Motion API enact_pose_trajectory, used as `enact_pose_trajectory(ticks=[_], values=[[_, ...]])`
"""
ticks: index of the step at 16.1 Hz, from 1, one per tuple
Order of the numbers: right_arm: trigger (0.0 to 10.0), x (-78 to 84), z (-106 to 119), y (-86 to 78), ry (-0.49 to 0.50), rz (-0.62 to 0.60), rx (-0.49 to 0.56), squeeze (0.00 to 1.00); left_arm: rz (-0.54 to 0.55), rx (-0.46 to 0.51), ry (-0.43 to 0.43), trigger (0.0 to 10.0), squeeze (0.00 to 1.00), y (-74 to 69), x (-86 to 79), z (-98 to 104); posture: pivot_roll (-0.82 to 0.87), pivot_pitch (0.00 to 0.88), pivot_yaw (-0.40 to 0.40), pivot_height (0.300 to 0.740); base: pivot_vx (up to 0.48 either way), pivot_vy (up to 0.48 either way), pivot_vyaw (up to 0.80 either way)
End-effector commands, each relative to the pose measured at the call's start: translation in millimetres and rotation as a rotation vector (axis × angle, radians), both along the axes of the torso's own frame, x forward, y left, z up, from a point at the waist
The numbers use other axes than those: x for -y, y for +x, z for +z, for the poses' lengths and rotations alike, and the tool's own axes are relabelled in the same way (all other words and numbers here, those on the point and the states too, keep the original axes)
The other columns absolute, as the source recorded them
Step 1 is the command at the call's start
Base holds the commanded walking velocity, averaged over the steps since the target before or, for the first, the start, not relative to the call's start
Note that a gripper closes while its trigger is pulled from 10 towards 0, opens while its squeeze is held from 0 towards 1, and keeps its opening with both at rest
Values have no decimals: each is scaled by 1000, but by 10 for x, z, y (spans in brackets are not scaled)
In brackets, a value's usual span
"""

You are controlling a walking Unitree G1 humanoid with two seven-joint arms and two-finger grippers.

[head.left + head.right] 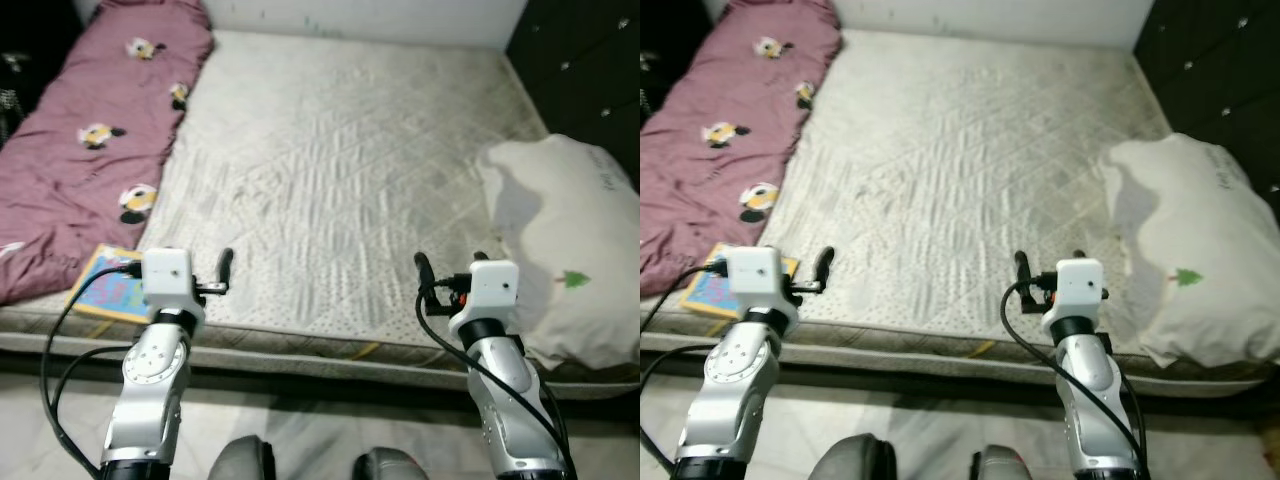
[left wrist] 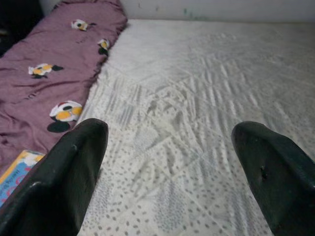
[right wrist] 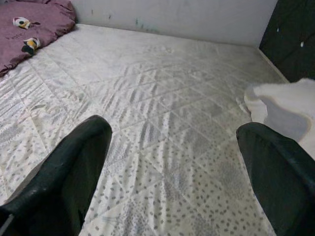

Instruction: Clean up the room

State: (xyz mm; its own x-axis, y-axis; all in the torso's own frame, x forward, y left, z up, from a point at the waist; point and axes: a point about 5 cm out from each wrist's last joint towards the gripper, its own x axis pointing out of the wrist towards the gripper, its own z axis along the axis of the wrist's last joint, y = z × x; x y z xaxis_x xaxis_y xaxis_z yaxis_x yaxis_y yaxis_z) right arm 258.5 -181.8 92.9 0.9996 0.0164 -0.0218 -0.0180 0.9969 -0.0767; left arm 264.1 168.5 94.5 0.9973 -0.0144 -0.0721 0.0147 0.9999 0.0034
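Left pincer (image 2: 167,162): fingers apart, over near edge of bare white quilted mattress (image 1: 340,160) | Right pincer (image 3: 172,167): fingers apart, same edge | Colourful book (image 1: 108,285): beside maroon cartoon-print duvet (image 1: 80,140), writing unreadable | White pillow with green tree mark (image 1: 565,250): mattress's right side

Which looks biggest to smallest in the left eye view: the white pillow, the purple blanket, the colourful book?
1. Purple blanket, largest.
2. White pillow, though it lies nearer the camera than much of the blanket.
3. Colourful book, smallest, partly hidden by the left arm.
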Motion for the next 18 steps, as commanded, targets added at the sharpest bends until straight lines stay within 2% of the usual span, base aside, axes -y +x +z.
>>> enact_pose_trajectory(ticks=[1, 7, 10, 18], values=[[10000, 68, -42, -34, -3, -22, -21, 0, -22, -3, -4, 10000, 0, -15, 80, -14, -50, 126, -10, 740, 0, 480, 0], [10000, 100, -56, -48, -12, -29, -31, 0, -25, -2, -7, 10000, 0, -11, 98, -18, -55, 130, -11, 740, 0, 480, 0], [10000, 109, -60, -47, -15, -29, -34, 0, -90, 13, -40, 10000, 0, -32, 141, 9, -56, 131, -14, 740, 0, 0, 0], [10000, 119, -67, -43, -25, -29, -41, 0, -96, 18, -55, 10000, 0, -31, 148, 21, -58, 137, -19, 740, 321, 0, 0]])
